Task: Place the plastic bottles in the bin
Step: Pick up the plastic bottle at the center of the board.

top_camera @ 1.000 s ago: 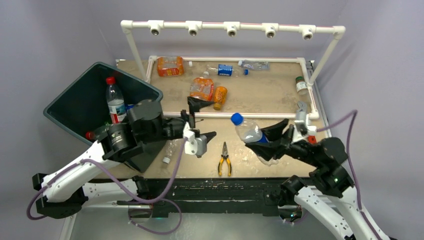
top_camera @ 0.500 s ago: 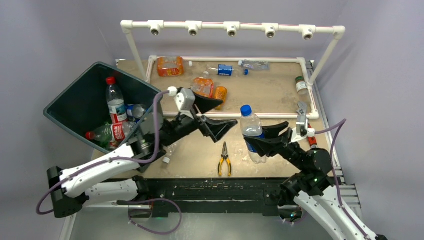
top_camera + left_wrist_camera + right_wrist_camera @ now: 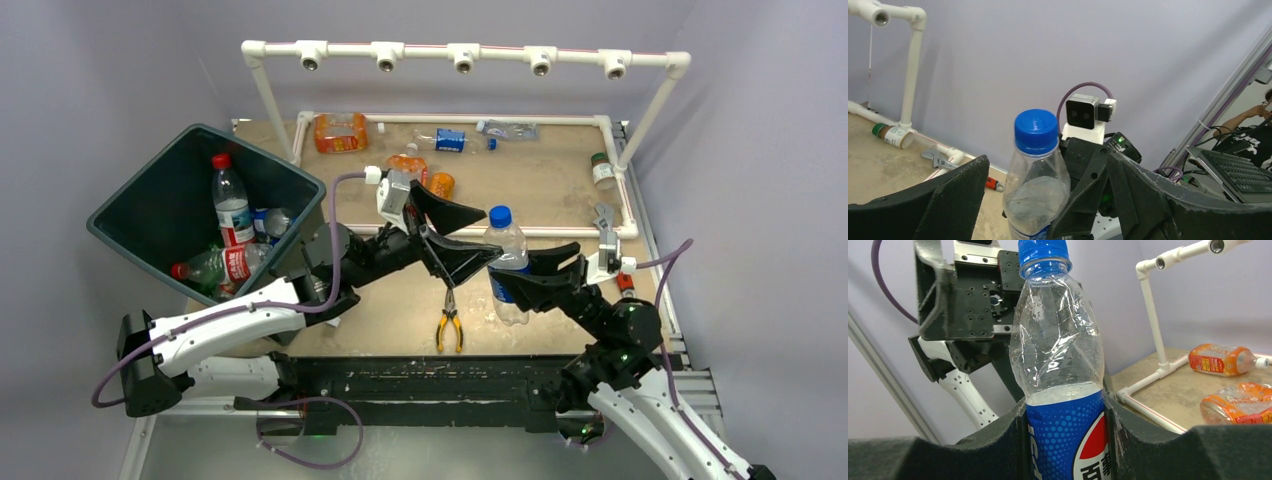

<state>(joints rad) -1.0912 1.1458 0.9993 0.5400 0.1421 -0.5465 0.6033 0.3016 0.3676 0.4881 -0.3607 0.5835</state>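
Clamped at its label between the pads of the right gripper (image 3: 520, 276): a clear blue-capped bottle (image 3: 504, 240), upright, crumpled above the label, raised over the table (image 3: 560, 185); on either side of its neck and cap, the fingers of the left gripper (image 3: 490, 236), spread wide, not closed on anything; below and a little left, flat near the table's front edge, yellow-handled pliers (image 3: 449, 322); inside the white pipe frame (image 3: 575, 231), more bottles lying loose: an orange bottle (image 3: 340, 132) at the back, a blue-labelled bottle (image 3: 450, 140) beside it, a green-capped bottle (image 3: 602, 170) by the right rail; at the table's left corner, the dark bin (image 3: 165, 190); inside it, a red-capped bottle (image 3: 231, 200) leaning on the wall, others lying at the bottom.
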